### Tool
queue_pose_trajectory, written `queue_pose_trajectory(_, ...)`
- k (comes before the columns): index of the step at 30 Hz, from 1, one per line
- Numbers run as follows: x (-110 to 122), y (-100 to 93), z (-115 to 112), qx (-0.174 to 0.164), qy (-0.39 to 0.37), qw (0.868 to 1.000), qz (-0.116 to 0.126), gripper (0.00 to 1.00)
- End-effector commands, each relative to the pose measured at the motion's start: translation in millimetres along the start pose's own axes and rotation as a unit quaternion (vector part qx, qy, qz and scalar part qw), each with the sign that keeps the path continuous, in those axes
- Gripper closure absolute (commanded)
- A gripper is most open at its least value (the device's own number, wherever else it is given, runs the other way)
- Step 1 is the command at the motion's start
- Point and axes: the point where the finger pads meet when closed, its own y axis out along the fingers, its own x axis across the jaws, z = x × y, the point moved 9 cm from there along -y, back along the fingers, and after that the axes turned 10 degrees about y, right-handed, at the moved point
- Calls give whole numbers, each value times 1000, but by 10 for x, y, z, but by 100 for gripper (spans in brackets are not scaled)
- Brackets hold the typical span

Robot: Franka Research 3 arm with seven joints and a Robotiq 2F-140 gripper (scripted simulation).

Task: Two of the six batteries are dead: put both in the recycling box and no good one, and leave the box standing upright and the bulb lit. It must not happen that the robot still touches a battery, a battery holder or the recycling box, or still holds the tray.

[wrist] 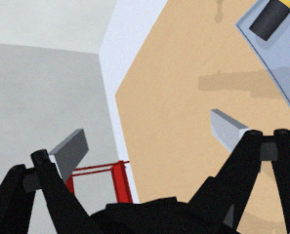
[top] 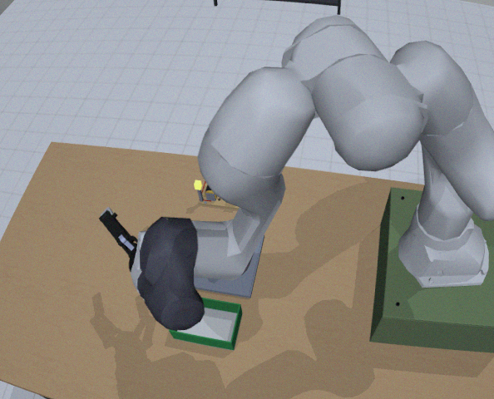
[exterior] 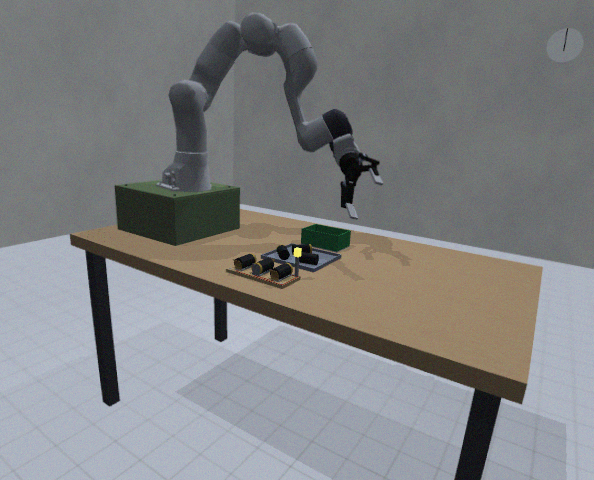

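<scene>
Batteries [exterior: 262, 266] are your concern, but look first at the big things: grey walls, a tiled floor, and the wooden table [exterior: 442, 304] with the arm's green pedestal [exterior: 132, 209]. On the table you see the green recycling box [exterior: 325, 237] standing upright and, in the top view, with nothing inside. Three batteries lie in the holder [exterior: 287, 282], three on the grey tray [exterior: 333, 254]. The bulb [exterior: 297, 252] glows yellow. Your gripper [exterior: 360, 193] hangs high, fully spread, holding nothing. So both dead ones remain.
</scene>
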Motion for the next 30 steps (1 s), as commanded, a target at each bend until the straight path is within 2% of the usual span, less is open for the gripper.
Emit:
queue_pose_trajectory(1, -1, 0, 0, 0, 0, 1000, 0, 0)
queue_pose_trajectory(22, -34, 5, 6, 3, -3, 1000, 0, 0)
queue_pose_trajectory(26, -176, 25, 37, 18, -14, 1000, -2, 0)
queue_pose_trajectory(30, -471, 62, 118, 49, -39, 998, -10, 0)
